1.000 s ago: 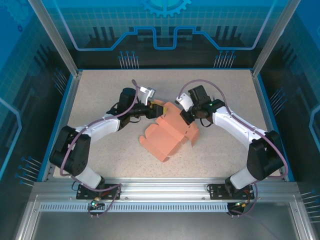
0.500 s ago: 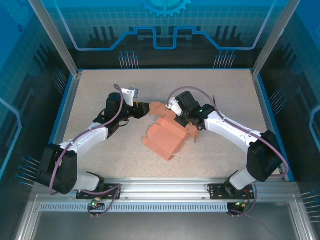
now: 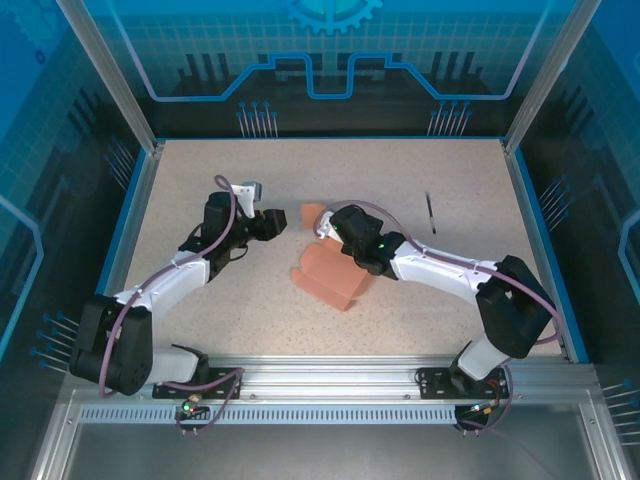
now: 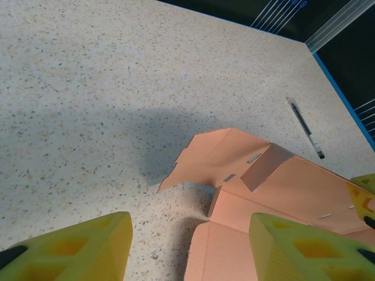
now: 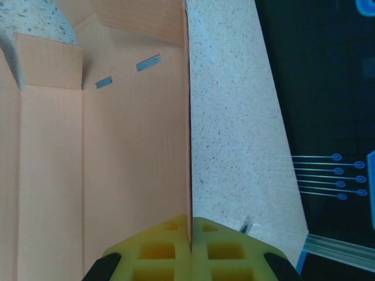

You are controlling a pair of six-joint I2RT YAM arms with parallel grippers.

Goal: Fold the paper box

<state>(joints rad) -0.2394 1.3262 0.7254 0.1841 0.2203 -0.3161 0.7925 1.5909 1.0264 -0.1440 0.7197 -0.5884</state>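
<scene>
Right gripper pinches a thin salmon card edge of the box (creased, tabbed). Left gripper at its 10 o'clock, fingers spread.

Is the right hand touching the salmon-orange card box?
Touching. Right wrist view: the right hand is shut on an edge of the salmon-orange card paper box, pinched between its yellow fingers.
</scene>
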